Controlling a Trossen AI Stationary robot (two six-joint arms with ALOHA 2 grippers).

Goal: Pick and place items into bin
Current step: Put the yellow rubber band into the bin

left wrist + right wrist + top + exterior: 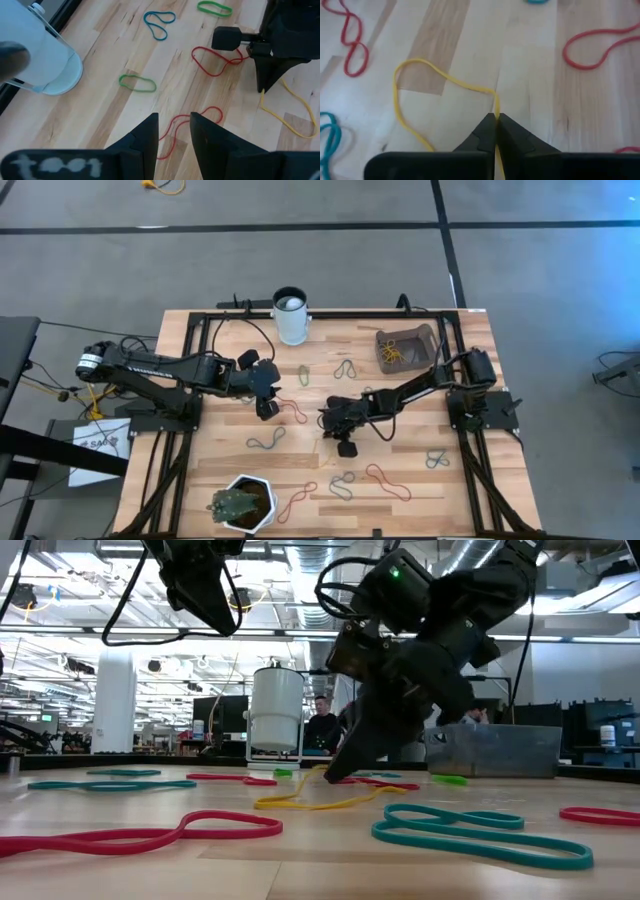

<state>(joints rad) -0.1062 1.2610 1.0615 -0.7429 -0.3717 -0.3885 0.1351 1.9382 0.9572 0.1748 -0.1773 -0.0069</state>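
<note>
- The right gripper (495, 120) is down at the wooden table (420, 500), near the middle, and its two fingers are pinched tight on a yellow band (405, 75)
- The yellow band goes up between the finger tips, and the rest of its loop lies flat on the wood in front of them
- In the low view the yellow band (320, 802) lies along the table under the right gripper (345, 768)
- Red bands (590, 47) lie close by on both sides, and a blue-green band (330, 137) is near too
- The left gripper (174, 127) hangs above the table on the left side, with its fingers a little apart and nothing in them
- A red band (192, 120) lies on the wood just under the left gripper
- A green band (137, 83) lies past it, near the white cup (291, 315)
- The bin (405, 346) sits at the far right part of the table, well apart from the right gripper, with some yellow bands inside
- More bands lie all over the table, and a white plant pot (245, 502) stands at the near edge
</note>
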